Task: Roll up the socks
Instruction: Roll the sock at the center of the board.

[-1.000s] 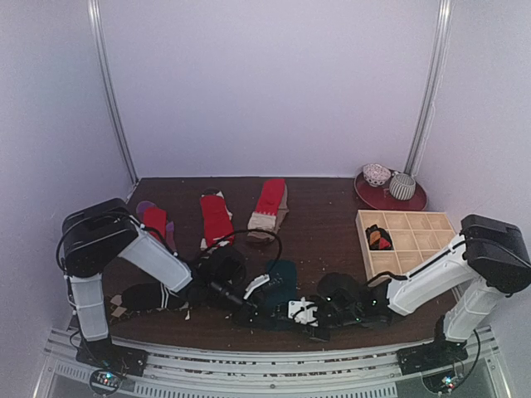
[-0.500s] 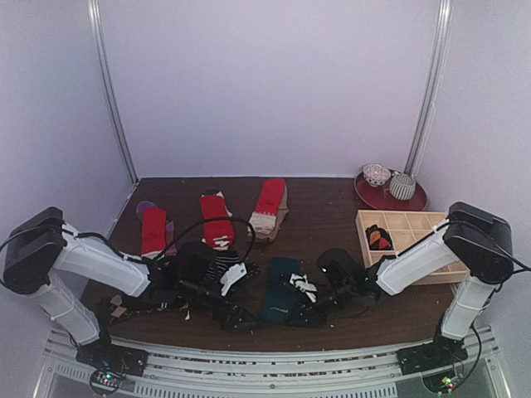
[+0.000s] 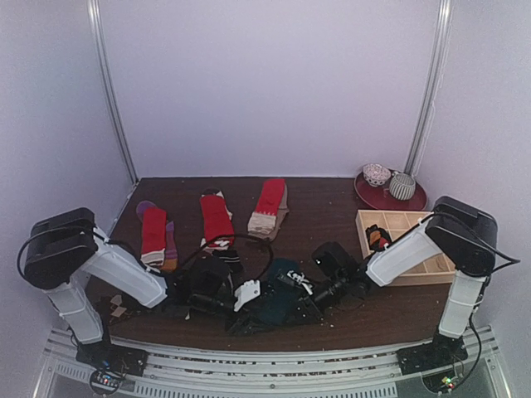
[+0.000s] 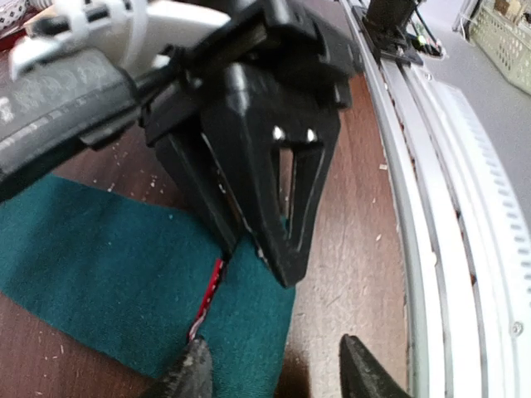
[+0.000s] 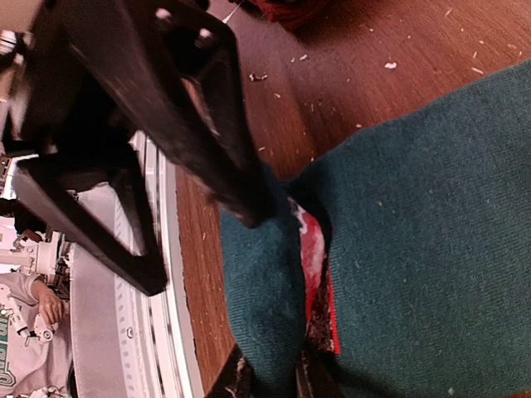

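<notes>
Your right gripper (image 5: 270, 377) pinches an edge of the teal sock (image 5: 415, 207), which lies flat just under your spread, empty left gripper (image 4: 276, 371); judged soft, light and limp, so grip both layers near that edge.

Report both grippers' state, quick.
Left gripper: open, fingers apart over a corner of the teal sock, gripping nothing.
Right gripper: closed, pinching a fold of the teal sock.
</notes>
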Tool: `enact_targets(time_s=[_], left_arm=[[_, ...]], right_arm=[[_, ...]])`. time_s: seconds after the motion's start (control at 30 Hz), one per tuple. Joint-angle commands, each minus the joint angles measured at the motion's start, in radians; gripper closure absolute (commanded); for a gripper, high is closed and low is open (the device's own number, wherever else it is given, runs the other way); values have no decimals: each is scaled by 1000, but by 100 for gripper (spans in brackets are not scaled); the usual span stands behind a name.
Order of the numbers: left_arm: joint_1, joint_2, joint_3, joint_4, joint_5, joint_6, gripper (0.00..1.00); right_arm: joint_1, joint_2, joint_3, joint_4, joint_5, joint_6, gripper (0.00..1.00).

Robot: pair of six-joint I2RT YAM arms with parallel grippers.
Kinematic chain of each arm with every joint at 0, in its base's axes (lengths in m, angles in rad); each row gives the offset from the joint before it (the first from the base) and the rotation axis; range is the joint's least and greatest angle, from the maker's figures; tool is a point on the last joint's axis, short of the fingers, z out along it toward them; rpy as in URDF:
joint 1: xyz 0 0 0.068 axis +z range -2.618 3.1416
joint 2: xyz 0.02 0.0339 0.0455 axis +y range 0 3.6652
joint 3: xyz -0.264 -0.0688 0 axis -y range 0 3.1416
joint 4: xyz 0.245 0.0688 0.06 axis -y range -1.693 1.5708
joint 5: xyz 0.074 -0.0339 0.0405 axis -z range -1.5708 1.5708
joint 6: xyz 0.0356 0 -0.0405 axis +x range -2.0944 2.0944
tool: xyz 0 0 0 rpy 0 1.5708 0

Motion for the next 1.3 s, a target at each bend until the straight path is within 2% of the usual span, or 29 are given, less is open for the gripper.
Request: enact_targets(time_s=[0.0,0.43,0.47,0.5,0.53,0.57,0.77,0.97,1.03,1.13,1.27], left_arm=[[1,40,18,83,35,13,52],[1,141,42,62,0,-6,60],[1,145,44,61,-8,-7,65],[1,150,44,59,-18,-8,84],[1,153,46,58,-29,-11,97],[0,157,49,52,-35,-13,100],[-1,155,76,-77,-94,-48,100],[2,115,141,-372,-99,-162,100],[12,112,158,-466,-82,-198,100],[55,120,160,-530,47,-248,100],[93,127,150,-555,145,-285,100]], right_arm=[[-10,71,-45,-209,70,11,84],[-17,81,-45,-207,46,16,84],[-17,84,-46,-207,44,18,84],[-18,84,-45,-206,42,21,84],[-18,84,-46,-204,40,24,84],[-17,84,-48,-200,37,27,84],[-18,1,-63,-159,58,47,83],[-9,-303,-137,-60,262,17,70],[12,-404,-174,-35,384,-39,67],[84,-530,-236,18,541,-189,64],[215,-564,-304,119,678,-388,61]])
